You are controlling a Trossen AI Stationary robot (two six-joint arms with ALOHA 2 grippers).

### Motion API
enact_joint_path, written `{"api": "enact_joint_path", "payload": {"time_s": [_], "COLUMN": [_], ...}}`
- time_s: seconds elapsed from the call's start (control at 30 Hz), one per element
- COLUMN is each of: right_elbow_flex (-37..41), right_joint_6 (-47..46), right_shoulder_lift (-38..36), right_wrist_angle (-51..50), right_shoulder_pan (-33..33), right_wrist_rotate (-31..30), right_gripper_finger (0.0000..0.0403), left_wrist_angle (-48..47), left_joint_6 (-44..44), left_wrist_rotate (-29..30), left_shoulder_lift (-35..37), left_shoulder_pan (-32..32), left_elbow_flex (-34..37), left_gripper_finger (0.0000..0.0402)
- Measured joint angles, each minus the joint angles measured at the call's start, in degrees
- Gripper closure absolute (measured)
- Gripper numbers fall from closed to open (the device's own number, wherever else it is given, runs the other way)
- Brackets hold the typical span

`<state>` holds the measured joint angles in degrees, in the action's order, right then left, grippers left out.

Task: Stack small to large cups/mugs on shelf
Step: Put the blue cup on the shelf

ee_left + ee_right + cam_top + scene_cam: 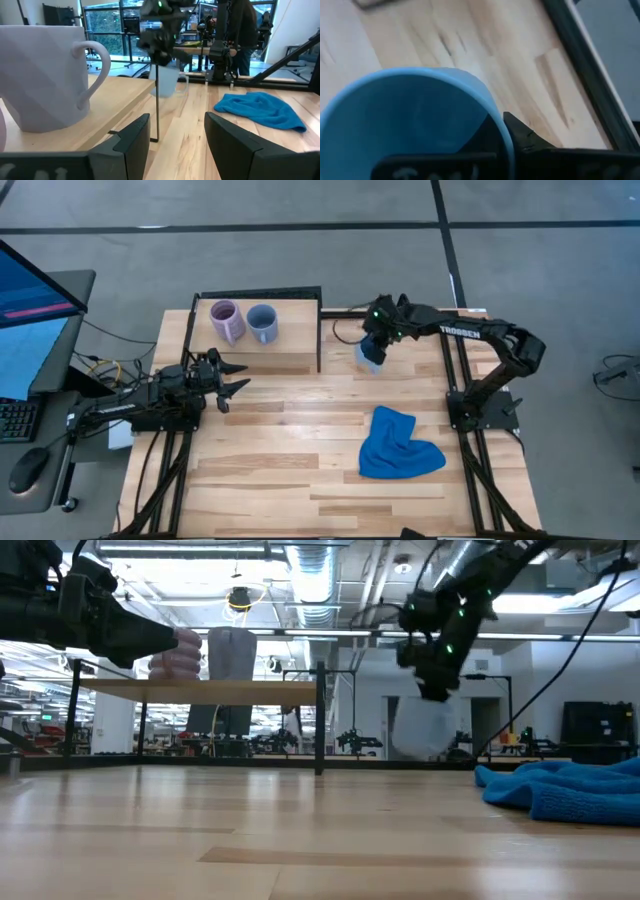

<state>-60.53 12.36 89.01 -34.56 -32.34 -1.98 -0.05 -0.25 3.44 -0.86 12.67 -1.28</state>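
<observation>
The pale purple mug (226,320) and the grey-blue mug (262,323) stand upright side by side on the light-wood shelf (292,352) at the table's far left. The grey-blue mug fills the left wrist view (45,75). My right gripper (378,340) is shut on the bright light blue mug (370,360), to the right of the shelf. My left gripper (236,378) is open and empty, just off the shelf's near edge, at about shelf height in the low view (150,638). My right gripper holds the light blue mug by its rim (495,117), coming from above and pointing down. One finger (522,135) stands outside the wall and the other inside. The mug (420,728) hangs upright below the gripper, a little above the tabletop.
A crumpled blue cloth (398,445) lies on the table's right half, also near in the low view (565,790). The shelf's black frame post (319,720) stands at its right end. A monitor, keyboard and mouse (28,468) sit off the table's left side.
</observation>
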Motion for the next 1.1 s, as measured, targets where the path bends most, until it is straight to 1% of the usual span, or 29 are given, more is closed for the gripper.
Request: {"api": "enact_joint_path", "payload": {"time_s": [0.1,0.33,0.57,0.73,0.93,1.1], "right_elbow_flex": [-6.8,-23.8,-41.4,-52.6,-64.3,-72.3], "right_joint_6": [-4.2,-6.6,-11.5,-11.9,-10.3,-9.0], "right_shoulder_lift": [0.0,0.1,4.0,9.4,18.6,25.8], "right_wrist_angle": [-5.6,-12.6,-19.9,-21.8,-28.9,-34.2], "right_shoulder_pan": [0.1,2.5,5.3,7.7,9.3,9.5], "right_wrist_rotate": [0.2,0.0,0.0,0.0,0.0,0.0], "right_gripper_finger": [0.0386,0.0386,0.0386,0.0386,0.0386,0.0386], "left_wrist_angle": [0.0,0.0,0.0,0.0,0.0,0.0], "left_joint_6": [0.0,-0.2,-2.4,-2.2,-2.4,-2.3], "left_wrist_rotate": [0.0,0.0,0.0,0.0,0.0,0.0], "left_shoulder_lift": [0.0,0.0,0.0,0.0,0.0,0.0], "left_shoulder_pan": [0.0,0.0,0.0,0.0,0.0,0.0], "left_elbow_flex": [0.0,0.0,0.0,0.0,0.0,0.0], "left_gripper_finger": [0.0221,0.0221,0.0221,0.0221,0.0221,0.0221]}}
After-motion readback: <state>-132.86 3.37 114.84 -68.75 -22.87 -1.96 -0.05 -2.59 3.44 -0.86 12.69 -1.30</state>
